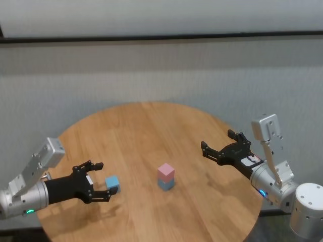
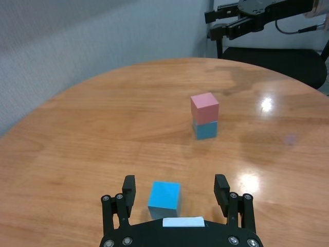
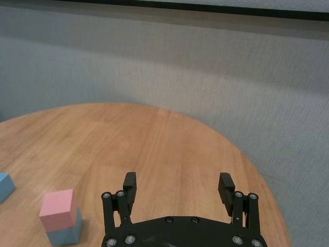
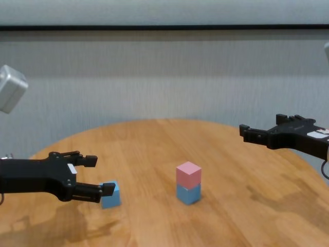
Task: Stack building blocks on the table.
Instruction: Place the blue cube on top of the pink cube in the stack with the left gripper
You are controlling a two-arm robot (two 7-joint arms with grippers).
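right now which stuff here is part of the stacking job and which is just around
Part of the job:
- loose blue block, below and ahead of open left pincer fingers
- pink block on blue block
- table

Just around:
- black chair
- right pincer, open, raised, idle

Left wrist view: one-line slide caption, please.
Open left gripper hovers above and short of a loose blue cube; pink cube tops another blue.

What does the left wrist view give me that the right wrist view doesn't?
Only the left wrist view shows the left gripper, open, its fingers above and short of the loose blue block without touching it, with the right gripper far off. Only the right wrist view shows the right gripper close up, open and empty. Both show the pink block stacked on a blue block on the table.
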